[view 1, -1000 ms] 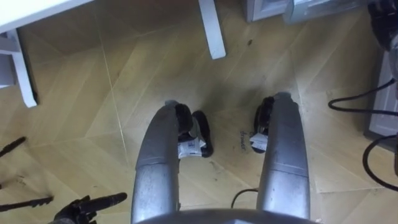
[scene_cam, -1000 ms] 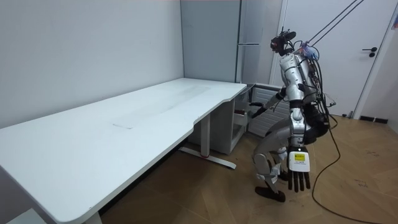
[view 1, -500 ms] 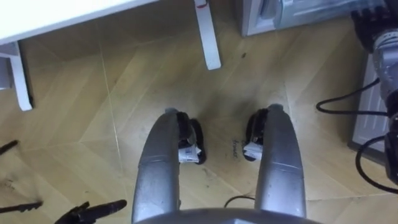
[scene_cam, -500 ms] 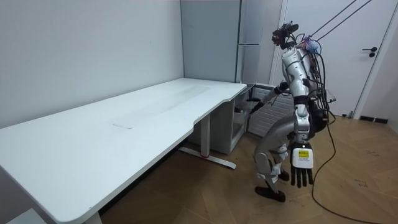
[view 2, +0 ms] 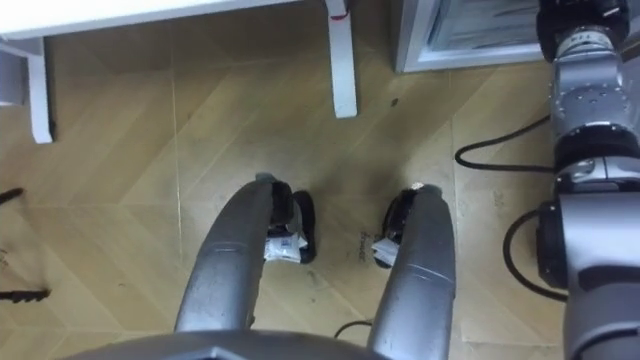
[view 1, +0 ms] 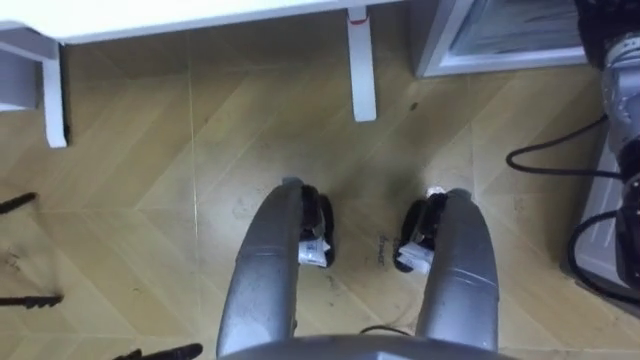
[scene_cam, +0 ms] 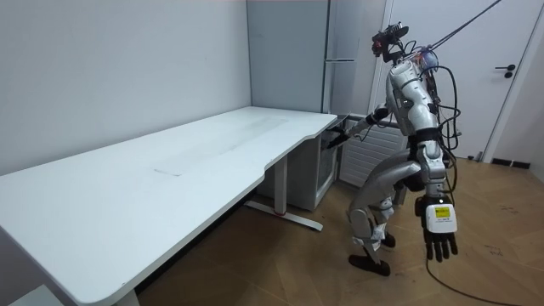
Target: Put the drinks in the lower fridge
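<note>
Left eye view: the fridge [view 1: 500, 45] is cut off at top right, its inside unclear; my left hand [view 1: 28, 299] is cut by the bottom edge. Right eye view: the same. Room view: my left hand hangs, fingers spread; my right hand [scene_cam: 337, 140] is near the fridge, its state I cannot tell.
</note>
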Controlling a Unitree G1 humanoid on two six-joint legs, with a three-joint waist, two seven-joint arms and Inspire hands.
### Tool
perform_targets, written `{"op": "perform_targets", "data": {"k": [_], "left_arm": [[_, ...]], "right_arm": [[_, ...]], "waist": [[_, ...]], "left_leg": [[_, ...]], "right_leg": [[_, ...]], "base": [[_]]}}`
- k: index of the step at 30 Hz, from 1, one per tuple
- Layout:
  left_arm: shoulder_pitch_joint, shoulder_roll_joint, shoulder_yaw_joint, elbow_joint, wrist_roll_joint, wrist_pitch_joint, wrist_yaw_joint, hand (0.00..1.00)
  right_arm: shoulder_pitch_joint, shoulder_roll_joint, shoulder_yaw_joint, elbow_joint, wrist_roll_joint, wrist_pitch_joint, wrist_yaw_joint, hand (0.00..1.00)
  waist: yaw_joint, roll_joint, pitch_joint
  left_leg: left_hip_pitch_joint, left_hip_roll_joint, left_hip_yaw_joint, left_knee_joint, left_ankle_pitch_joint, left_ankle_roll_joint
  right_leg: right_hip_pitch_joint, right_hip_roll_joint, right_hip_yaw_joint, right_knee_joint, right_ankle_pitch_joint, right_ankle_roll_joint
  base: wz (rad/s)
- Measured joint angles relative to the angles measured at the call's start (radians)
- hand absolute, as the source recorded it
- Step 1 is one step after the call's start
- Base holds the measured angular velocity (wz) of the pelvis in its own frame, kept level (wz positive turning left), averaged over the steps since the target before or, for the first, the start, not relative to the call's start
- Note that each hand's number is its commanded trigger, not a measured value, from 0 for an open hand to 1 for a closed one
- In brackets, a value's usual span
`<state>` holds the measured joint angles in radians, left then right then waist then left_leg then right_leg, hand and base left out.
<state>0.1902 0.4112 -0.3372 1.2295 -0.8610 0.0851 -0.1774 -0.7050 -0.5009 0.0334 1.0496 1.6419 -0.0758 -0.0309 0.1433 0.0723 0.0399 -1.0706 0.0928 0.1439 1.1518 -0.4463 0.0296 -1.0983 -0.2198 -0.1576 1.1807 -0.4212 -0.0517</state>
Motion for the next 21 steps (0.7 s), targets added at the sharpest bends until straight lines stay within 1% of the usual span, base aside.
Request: {"op": "perform_targets", "data": {"k": [2,5,7,11,13,15,18,21], "left_arm": [[0.0,0.0,-0.003,0.0,0.0,0.002,0.002,0.0],[0.0,-0.001,-0.028,0.0,0.001,0.002,0.013,0.0],[0.0,-0.009,-0.043,0.0,0.002,0.003,0.013,0.0],[0.001,-0.013,-0.057,0.0,0.005,0.004,0.013,0.0],[0.001,-0.013,-0.065,0.0,0.009,0.007,0.012,0.0],[0.004,-0.013,-0.068,0.0,0.009,0.011,0.011,0.0],[0.004,-0.013,-0.067,-0.004,0.031,0.023,0.01,0.0],[0.004,-0.013,-0.063,-0.004,0.038,0.025,0.01,0.0]], "right_arm": [[0.0,0.002,0.002,0.006,0.002,-0.005,0.006,0.0],[0.001,0.025,0.002,0.006,0.005,-0.031,0.012,0.0],[0.001,0.041,0.0,0.006,0.004,-0.051,0.016,0.0],[0.005,0.057,-0.038,0.014,0.005,-0.06,0.038,0.0],[0.006,0.067,-0.057,0.042,0.005,-0.065,0.067,0.0],[0.008,0.067,-0.057,0.044,0.007,-0.072,0.07,0.0],[0.016,0.069,-0.057,0.044,0.025,-0.077,0.087,0.0],[0.018,0.067,-0.057,0.059,0.028,-0.077,0.103,0.0]], "waist": [[0.002,0.0,0.0001],[0.006,0.002,-0.0004],[0.009,0.009,-0.0006],[0.019,0.013,-0.0013],[0.026,0.022,-0.0014],[0.029,0.028,-0.002],[0.036,0.028,-0.0021],[0.039,0.031,-0.0024]], "left_leg": [[0.001,-0.003,0.0,0.0,0.002,0.001],[0.003,-0.003,-0.001,0.0,0.003,-0.001],[0.007,-0.002,-0.002,0.0,0.005,-0.003],[0.009,-0.003,-0.002,-0.005,0.009,-0.006],[0.014,-0.004,-0.008,-0.007,0.011,-0.008],[0.014,-0.004,-0.011,-0.008,0.01,-0.012],[0.014,-0.003,-0.011,-0.013,0.014,-0.016],[0.02,-0.003,-0.018,-0.015,0.017,-0.021]], "right_leg": [[0.001,-0.003,-0.001,0.002,0.0,0.0],[0.003,-0.004,0.0,0.005,0.0,0.0],[0.006,-0.003,0.003,0.005,0.0,-0.001],[0.007,-0.004,0.003,0.005,0.001,-0.004],[0.019,-0.005,-0.004,0.002,0.001,-0.007],[0.025,-0.007,-0.009,0.001,0.0,-0.008],[0.026,-0.006,-0.01,-0.001,0.0,-0.01],[0.033,-0.005,-0.018,-0.005,0.001,-0.014]], "base": [[0.04],[0.0],[0.0],[0.0],[0.05],[0.06],[0.02],[0.02]]}}
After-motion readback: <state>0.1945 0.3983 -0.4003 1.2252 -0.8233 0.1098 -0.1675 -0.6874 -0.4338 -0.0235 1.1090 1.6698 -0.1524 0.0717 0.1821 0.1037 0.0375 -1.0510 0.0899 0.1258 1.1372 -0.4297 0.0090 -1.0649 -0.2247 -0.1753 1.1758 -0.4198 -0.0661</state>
